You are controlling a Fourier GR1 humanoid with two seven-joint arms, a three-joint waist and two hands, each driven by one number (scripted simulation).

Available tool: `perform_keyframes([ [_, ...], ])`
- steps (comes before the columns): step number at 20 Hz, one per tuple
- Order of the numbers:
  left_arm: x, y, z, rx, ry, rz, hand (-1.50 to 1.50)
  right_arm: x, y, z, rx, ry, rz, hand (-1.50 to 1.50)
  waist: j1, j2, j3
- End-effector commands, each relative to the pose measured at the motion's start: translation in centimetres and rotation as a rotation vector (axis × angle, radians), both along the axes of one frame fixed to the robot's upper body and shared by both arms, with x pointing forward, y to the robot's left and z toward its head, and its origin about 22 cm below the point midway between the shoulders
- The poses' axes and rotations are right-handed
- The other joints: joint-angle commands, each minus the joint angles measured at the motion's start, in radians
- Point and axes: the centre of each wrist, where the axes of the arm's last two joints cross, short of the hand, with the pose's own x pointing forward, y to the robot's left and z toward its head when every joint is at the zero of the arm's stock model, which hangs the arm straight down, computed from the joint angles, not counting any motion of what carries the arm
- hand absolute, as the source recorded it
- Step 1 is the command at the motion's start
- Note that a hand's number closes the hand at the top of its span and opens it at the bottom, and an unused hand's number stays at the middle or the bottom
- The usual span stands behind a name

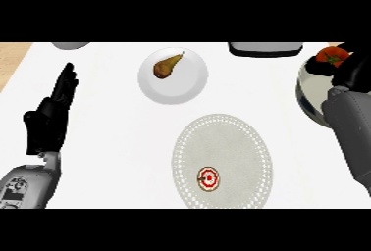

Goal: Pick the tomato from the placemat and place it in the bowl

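We take the placemat (222,161) as our landmark. On its near part lies a small round disc (208,178). Behind it, slightly left, sits a plate (173,75) with a pear (166,66) on it. Far right and behind stands the bowl (313,92), the tomato (332,55) over its far edge.

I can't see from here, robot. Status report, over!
Right hand shut on tomato, above bowl. Left hand open, resting. Nothing in the way.

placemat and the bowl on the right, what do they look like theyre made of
The placemat looks like woven or lace-like fabric, matte: pale grey with a fine dotted texture and a scalloped edge. The bowl looks like polished metal or glazed ceramic, hard to say which: its wall is smooth, with a soft grey-to-white sheen.
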Motion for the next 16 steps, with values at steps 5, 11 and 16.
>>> perform_keyframes([
  [5,0.2,-0.6,0.1,0.008,-0.002,-0.004,0.00,-2.5,-7.8,-4.8,-0.118,0.108,-0.151,1.50,0.025,0.009,0.001],
  [11,-0.2,-1.2,0.1,-0.017,-0.006,-0.038,0.00,-4.2,-11.8,-5.2,0.088,0.069,-0.187,1.50,0.037,0.017,0.005],
  [16,-0.3,0.3,-0.4,-0.003,-0.029,-0.036,0.00,-5.0,-11.7,-6.7,0.200,0.019,-0.063,-1.50,0.043,0.020,0.007],
])
